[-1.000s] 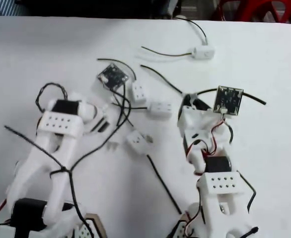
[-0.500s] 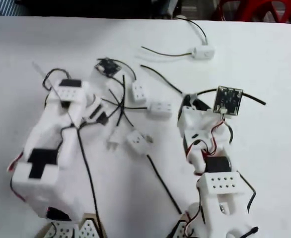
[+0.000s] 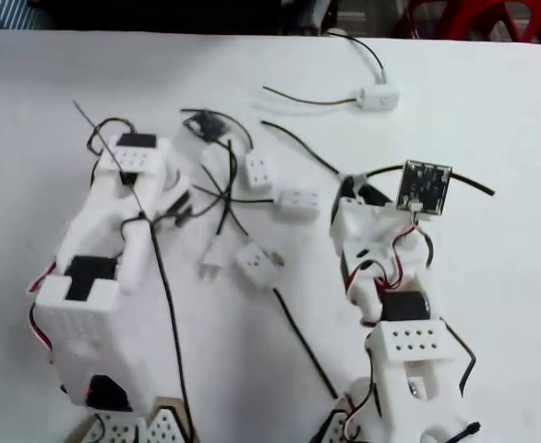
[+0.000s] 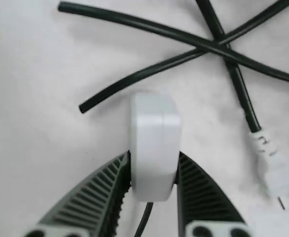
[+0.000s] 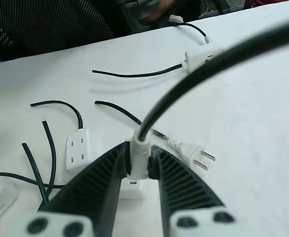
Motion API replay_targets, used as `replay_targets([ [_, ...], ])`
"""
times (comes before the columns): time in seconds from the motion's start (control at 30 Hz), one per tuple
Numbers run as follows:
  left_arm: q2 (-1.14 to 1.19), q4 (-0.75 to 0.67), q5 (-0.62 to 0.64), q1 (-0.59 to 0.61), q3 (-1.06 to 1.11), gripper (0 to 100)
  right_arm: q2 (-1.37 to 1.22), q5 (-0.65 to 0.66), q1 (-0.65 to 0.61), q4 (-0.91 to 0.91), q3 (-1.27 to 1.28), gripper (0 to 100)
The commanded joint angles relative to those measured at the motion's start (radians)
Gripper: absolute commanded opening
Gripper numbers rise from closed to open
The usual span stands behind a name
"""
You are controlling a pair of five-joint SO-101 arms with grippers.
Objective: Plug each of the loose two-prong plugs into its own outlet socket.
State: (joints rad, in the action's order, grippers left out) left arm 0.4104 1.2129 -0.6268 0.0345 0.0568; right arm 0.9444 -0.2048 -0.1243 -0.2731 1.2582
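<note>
White outlet socket point(image 4: 153, 143), white plug point(image 5: 139, 150), black cords point(image 4: 159, 31); white table point(image 3: 49, 83), grey ribbed jaws

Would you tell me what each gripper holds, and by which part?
Left gripper: white socket block, by its sides near the cord end. Right gripper: white plug, by its body.

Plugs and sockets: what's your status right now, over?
Left claw shut on white block. Right claw shut on corded white plug. Two-prong plug loose beside it, unplugged. Black cords crossed near left claw.
</note>
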Motion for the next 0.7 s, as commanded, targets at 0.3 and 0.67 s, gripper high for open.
replay_targets([
  [0.3, -0.018, 0.092, -0.015, 0.004, -0.032, 10, 0.015, -0.002, 0.001, 0.019, -0.005, 1.7],
  [0.67, -0.409, -0.137, -0.005, -0.045, 0.394, 18, 0.015, -0.002, 0.001, 0.019, -0.005, 1.7],
])
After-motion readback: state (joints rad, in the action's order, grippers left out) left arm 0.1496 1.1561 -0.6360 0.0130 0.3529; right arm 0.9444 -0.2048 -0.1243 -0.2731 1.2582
